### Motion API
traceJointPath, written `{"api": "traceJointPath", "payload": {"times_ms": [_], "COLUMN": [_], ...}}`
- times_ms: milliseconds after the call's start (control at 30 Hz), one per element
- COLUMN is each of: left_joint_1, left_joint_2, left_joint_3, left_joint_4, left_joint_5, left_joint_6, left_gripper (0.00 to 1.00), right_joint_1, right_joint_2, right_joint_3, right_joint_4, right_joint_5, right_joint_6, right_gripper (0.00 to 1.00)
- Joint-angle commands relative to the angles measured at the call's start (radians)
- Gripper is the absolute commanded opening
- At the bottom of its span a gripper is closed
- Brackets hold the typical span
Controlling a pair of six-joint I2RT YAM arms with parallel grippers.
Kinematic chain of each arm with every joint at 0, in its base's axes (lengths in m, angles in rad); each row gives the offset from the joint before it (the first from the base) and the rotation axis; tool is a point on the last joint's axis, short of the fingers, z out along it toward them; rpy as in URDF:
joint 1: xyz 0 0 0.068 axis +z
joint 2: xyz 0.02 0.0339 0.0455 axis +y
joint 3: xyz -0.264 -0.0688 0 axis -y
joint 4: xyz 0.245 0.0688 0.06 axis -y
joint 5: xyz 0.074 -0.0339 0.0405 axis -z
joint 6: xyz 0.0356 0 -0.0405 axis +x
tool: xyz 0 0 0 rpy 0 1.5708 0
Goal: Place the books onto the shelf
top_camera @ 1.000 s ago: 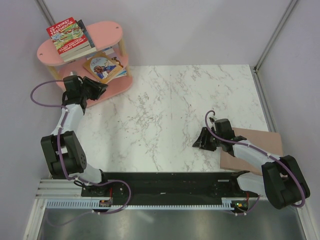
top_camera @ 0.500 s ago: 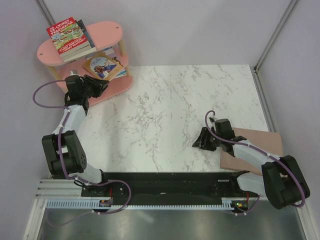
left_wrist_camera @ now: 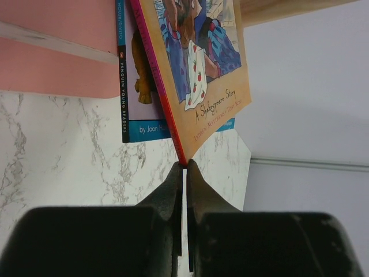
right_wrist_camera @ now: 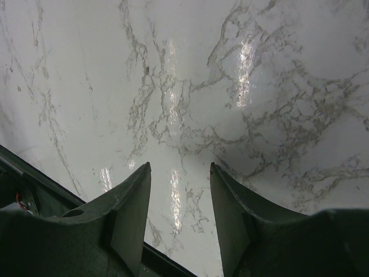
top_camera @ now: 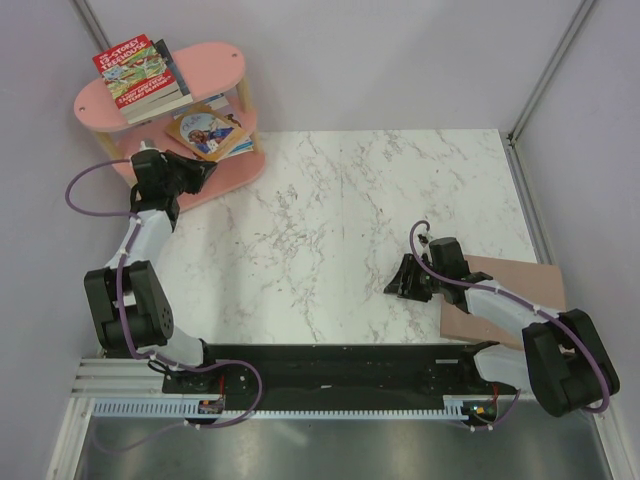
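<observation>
My left claw (left_wrist_camera: 184,166) has snapped together since a moment ago, its tips at the corner of the orange-tan book (left_wrist_camera: 196,69), which lies on the pink shelf (top_camera: 215,65), upper left. My right claw (right_wrist_camera: 179,168) stands apart at lower right.

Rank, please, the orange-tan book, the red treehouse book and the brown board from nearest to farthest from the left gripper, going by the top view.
1. Orange-tan book, on the middle tier of the shelf, right at the tips of the left gripper.
2. Red treehouse book, on the top tier, farther back.
3. Brown board, far off at the right edge of the table.
</observation>
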State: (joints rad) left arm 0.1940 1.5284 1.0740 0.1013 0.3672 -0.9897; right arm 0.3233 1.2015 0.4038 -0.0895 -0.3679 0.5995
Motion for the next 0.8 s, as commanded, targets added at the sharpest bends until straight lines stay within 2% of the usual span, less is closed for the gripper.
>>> {"api": "traceJointPath", "payload": {"times_ms": [0,200,500,767], "left_joint_1": [-0.002,-0.001,-0.001,0.005], "left_joint_2": [-0.050,-0.051,-0.042,-0.091], "left_joint_3": [-0.012,0.035,0.101,0.087], "left_joint_4": [0.049,-0.027,-0.187,-0.275], "left_joint_5": [-0.001,0.099,0.145,0.058], "left_joint_6": [0.022,0.111,0.259,0.349], "left_gripper": [0.02,0.02,0.02,0.02], "right_joint_1": [0.002,0.000,0.002,0.002], "right_joint_2": [0.017,0.023,0.040,0.053], "right_joint_3": [-0.016,-0.014,-0.014,-0.016], "right_joint_4": [0.014,0.017,0.027,0.036], "right_joint_5": [-0.005,-0.006,-0.012,-0.019], "right_joint_6": [0.003,0.002,0.002,0.003], "right_gripper": [0.54,0.54,0.54,0.55]}}
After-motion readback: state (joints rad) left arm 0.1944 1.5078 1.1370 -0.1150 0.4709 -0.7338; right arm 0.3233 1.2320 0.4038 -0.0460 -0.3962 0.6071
